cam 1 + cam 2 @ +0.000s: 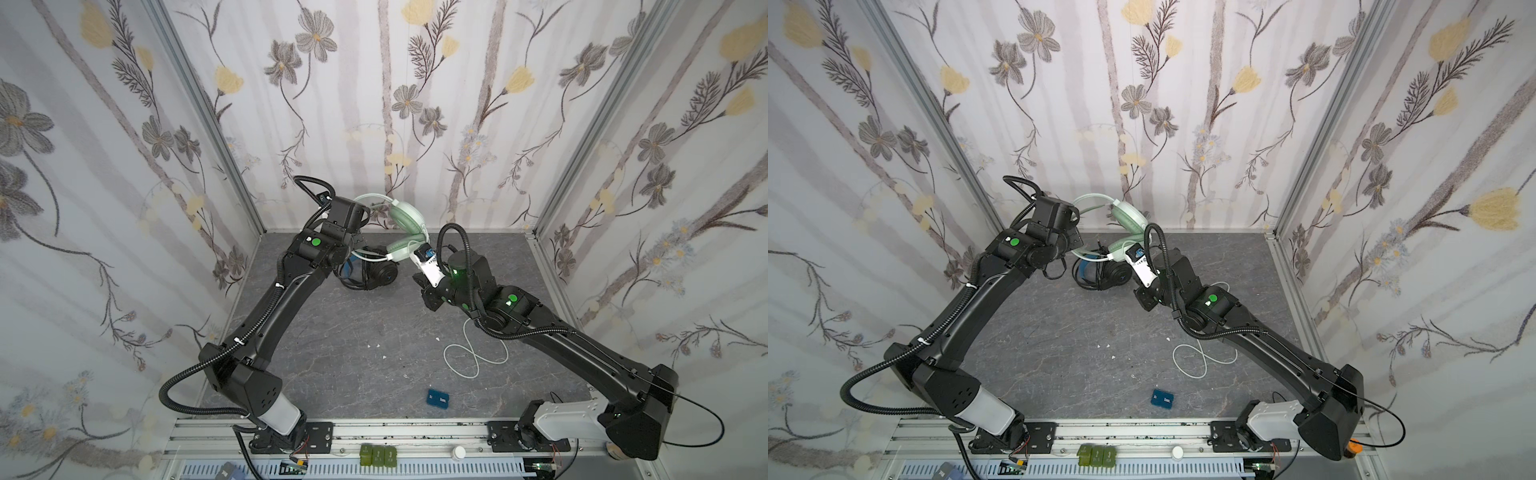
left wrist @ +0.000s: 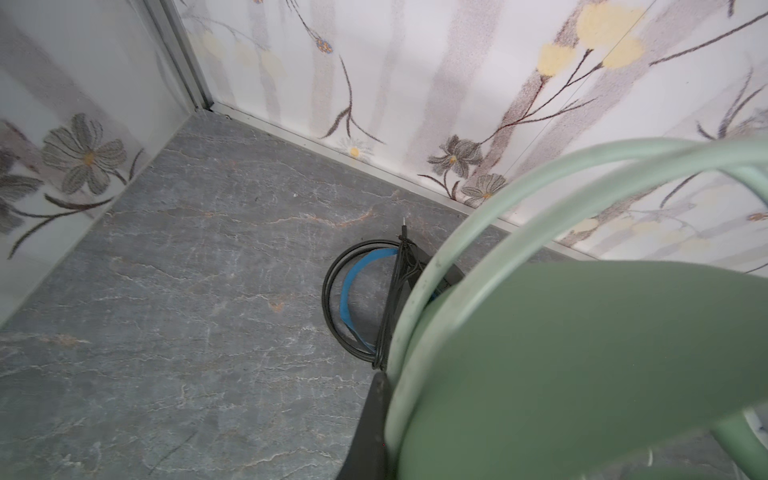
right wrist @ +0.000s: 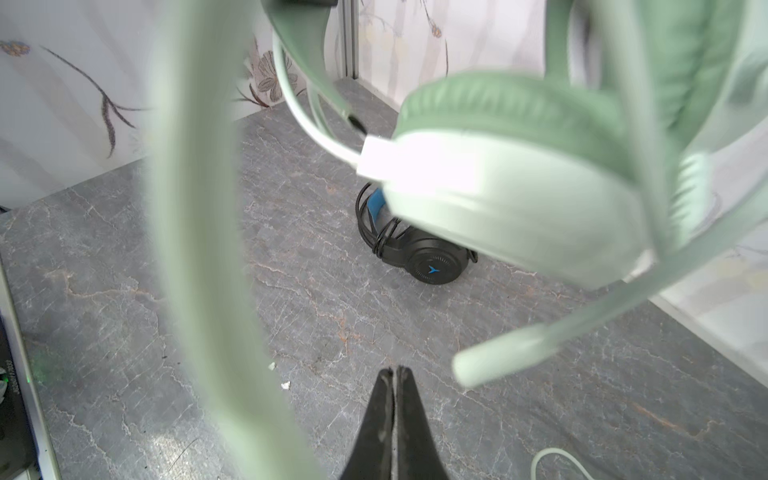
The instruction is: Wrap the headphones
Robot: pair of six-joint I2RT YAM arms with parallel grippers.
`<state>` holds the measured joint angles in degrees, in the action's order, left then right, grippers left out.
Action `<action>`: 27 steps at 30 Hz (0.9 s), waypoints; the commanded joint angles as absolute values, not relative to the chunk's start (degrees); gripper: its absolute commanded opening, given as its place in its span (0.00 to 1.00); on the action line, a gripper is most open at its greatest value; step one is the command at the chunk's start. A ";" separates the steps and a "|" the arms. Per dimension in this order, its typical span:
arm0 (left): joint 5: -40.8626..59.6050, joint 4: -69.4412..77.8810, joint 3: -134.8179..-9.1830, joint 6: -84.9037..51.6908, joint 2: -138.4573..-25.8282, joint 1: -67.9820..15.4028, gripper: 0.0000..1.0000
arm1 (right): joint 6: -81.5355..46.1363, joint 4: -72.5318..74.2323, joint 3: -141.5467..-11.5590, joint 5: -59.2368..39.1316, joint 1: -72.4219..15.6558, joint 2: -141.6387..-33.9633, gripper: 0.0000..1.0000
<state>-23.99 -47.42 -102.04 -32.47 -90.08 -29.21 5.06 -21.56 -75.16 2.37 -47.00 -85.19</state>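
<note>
Left jaws: clamped on the headband of the mint-green headset (image 1: 405, 214), as best I can tell. Only one finger shows in the left wrist view, and the band hides the rest.
Right jaws: pressed together with nothing between them, angled down at the bench (image 1: 353, 324).
Held set: the mint-green headset hangs from the left jaws, clear of the bench. One ear cup dangles just above and ahead of the right jaws.
Cord: the pale cable (image 1: 473, 353) lies loose in a figure-eight on the bench, behind the right jaws and beneath that arm.
Other set: the black headset (image 3: 432, 262) rests on the bench ahead of the right jaws and below the left jaws. Its black cable is bundled round the headband.
Done: I judge the black one wrapped.
Left: I have the pale cable to gather and wind round the mint set.
</note>
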 commanded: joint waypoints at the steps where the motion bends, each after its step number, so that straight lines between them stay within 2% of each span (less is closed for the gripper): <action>1: -28.76 -44.18 -101.11 -26.91 -88.64 -29.51 0.00 | 6.57 -29.44 -79.40 1.57 -46.73 -87.34 0.00; 4: -30.26 -44.25 -100.05 -22.43 -87.90 -29.81 0.00 | 8.52 -35.11 -83.95 0.09 -46.02 -89.87 0.00; 16: -28.82 -44.11 -98.17 -6.26 -85.86 -30.59 0.00 | 15.67 -44.21 -97.75 12.11 -41.76 -95.94 0.00; 22: -16.13 -40.52 -94.63 0.02 -83.28 -30.93 0.00 | 18.96 -43.19 -101.66 20.37 -40.79 -99.00 0.00; 27: -6.18 -41.34 -94.62 0.12 -83.62 -31.11 0.00 | 19.29 -39.86 -103.44 22.20 -40.13 -100.85 0.00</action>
<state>-14.79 -45.19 -94.70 -0.78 -83.85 -31.03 18.11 -43.31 -102.69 19.00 -40.38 -99.98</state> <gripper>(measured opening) 0.061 0.055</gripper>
